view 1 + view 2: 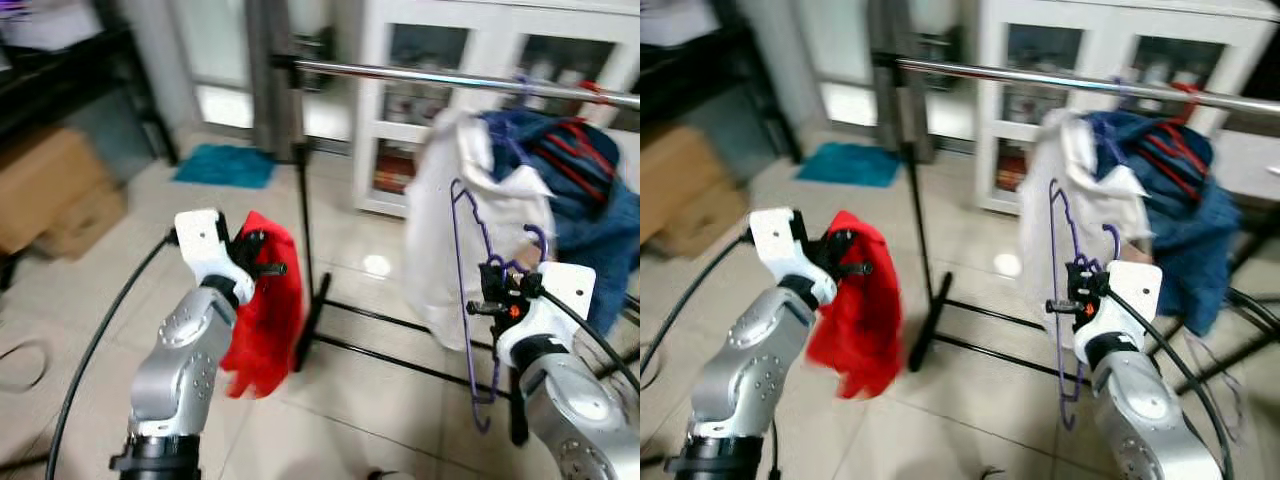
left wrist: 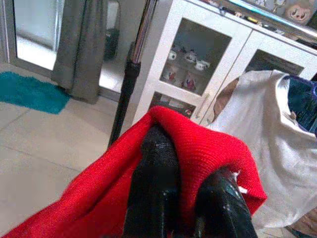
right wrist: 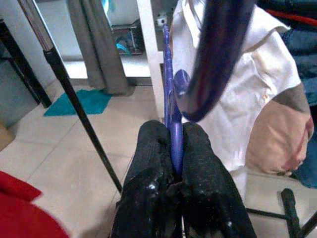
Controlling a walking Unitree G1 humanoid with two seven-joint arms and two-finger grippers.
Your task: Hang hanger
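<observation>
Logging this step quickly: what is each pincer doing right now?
Left pincer: shut on the red cloth.
Right pincer: shut on the purple hanger.

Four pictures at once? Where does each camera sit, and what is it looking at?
Left eye, right eye: head, looking down at the clothes rail; both arms show.
Left wrist: along the left gripper, fingers shut on the red cloth.
Right wrist: along the right gripper, clamping the purple hanger.
All share the white shirt.
</observation>
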